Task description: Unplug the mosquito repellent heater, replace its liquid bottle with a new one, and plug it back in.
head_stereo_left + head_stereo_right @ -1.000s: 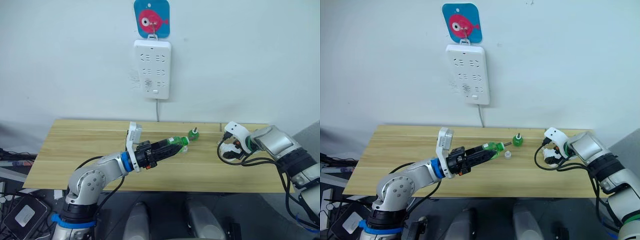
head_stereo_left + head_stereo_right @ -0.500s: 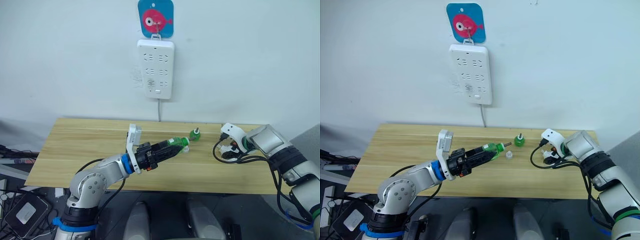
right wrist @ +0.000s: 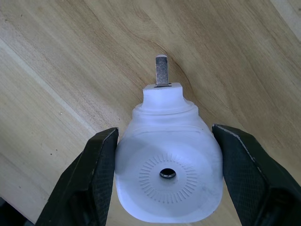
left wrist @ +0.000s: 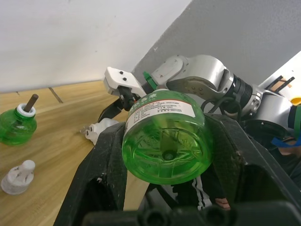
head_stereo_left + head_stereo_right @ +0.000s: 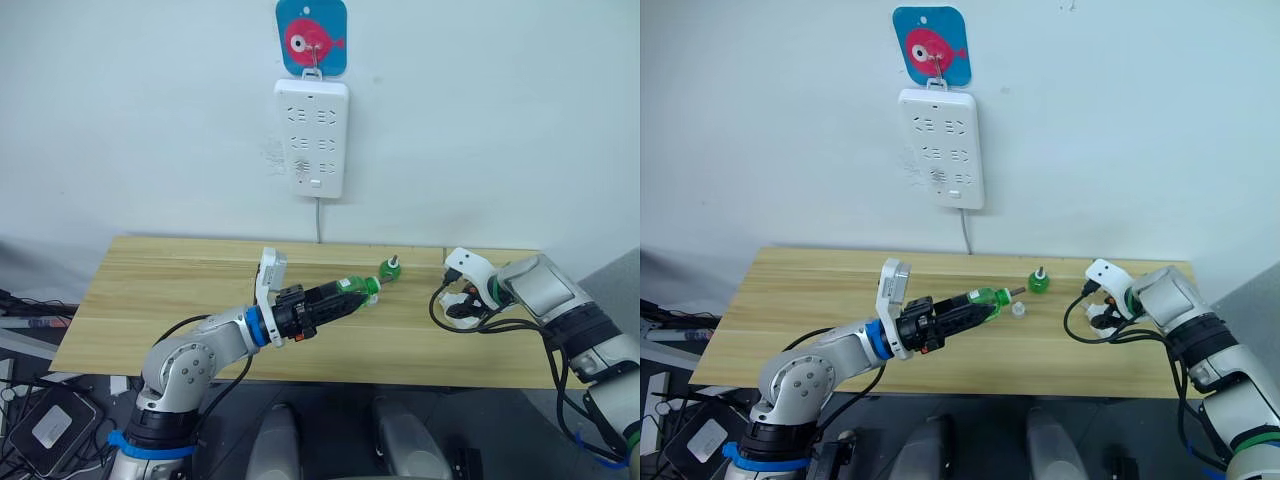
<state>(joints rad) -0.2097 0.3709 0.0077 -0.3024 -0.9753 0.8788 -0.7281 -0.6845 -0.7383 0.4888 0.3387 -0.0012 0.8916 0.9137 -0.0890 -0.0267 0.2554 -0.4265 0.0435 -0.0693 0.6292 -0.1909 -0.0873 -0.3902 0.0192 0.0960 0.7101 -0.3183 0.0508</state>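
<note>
Misalignment is the main risk we see from here. Our left gripper (image 5: 335,299) has its jaws clamped on the new one (image 4: 164,136), the green bottle held lying level above the surface (image 5: 150,300), neck pointing toward the mosquito repellent heater (image 3: 168,167). Our right gripper (image 3: 164,136) has its jaws closed on the heater's rounded white sides, with a metal prong sticking out beyond the body over the wood.

Landmark for the rest is the old liquid bottle (image 5: 387,267), which stands upright on the surface with its wick up. The held bottle's neck is just beside it, and the small white cap (image 4: 18,170) lies near it. The heater is well apart from it, on the far side from our left arm. The white power strip (image 5: 311,137) hangs on the wall above it, under a blue fish hook (image 5: 312,37).

If we swing the held bottle carelessly, its neck could knock the old bottle over or send the cap rolling. If the two are brought together off-axis, the wick could bend or the thread could cross. Smooth rounded plastic may also twist in the right jaws while screwing.
</note>
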